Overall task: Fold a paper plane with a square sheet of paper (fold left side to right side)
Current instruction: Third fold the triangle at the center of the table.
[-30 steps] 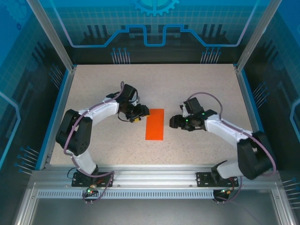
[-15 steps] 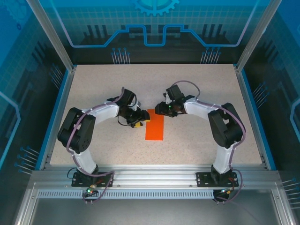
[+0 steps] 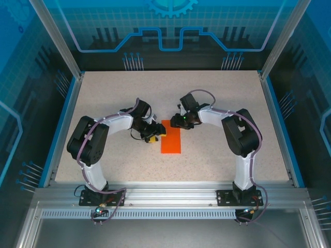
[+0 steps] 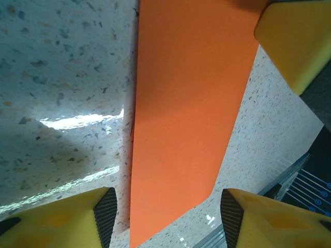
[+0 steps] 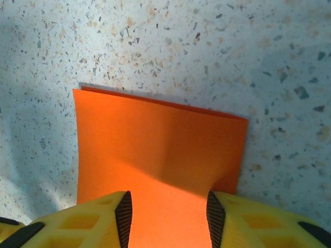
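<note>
In the top view the orange sheet of paper (image 3: 171,138) is seen a little below the middle of the frame. It lies flat on the speckled table (image 3: 222,93) as a tall narrow rectangle (its long sides run up and down in the picture). The left gripper (image 3: 153,136) is placed just beside the left long edge of the sheet, near its upper part. The right gripper (image 3: 178,122) is placed at the upper short edge.

In the left wrist view the sheet (image 4: 186,103) runs as a wide orange band from the top of the frame down to a corner at the bottom edge. The left gripper (image 4: 168,219) is shown with its jaws spread. One yellow finger (image 4: 57,219) is at the lower left over bare table, the other is at the lower right, and the corner of the sheet lies between them. Nothing is pinched. A further yellow padded part (image 4: 297,41) is seen at the upper right, and it cannot be told to which gripper it belongs.

In the right wrist view the sheet (image 5: 155,139) fills the centre, with its short edge toward the top of the frame. The jaws of the right gripper (image 5: 168,219) are held apart. The yellow fingers (image 5: 258,222) are at the bottom of the frame, one near each long edge, and orange paper is visible in the gap. Whether the tips press on the paper cannot be told.
</note>
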Tool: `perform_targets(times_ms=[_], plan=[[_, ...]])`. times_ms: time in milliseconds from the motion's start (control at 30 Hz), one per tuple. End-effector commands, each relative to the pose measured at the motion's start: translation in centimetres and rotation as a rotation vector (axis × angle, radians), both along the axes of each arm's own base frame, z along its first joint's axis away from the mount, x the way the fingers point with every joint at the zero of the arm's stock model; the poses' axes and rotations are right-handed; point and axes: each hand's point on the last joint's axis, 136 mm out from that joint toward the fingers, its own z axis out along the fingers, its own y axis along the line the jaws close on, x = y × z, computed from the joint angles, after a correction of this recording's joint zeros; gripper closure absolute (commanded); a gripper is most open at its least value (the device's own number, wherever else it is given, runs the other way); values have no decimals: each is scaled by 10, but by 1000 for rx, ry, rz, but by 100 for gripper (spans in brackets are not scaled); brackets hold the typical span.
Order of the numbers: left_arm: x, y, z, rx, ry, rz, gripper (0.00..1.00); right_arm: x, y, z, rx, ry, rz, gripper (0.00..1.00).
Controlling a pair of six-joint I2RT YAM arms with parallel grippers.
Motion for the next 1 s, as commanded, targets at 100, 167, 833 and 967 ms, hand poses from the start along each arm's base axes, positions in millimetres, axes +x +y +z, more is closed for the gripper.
perform_targets(times_ms=[100, 167, 833, 967], plan=[[-16, -1, -11, -7, 57, -37, 43, -7, -4, -18, -74, 46, 51, 57], [-17, -4, -12, -13, 62, -44, 43, -8, -4, -20, -75, 52, 52, 57], [-27, -20, -22, -5, 98, -76, 51, -11, -3, -21, -64, 58, 56, 59], [-27, -22, -20, -9, 94, -75, 54, -12, -3, -21, -64, 58, 57, 59]])
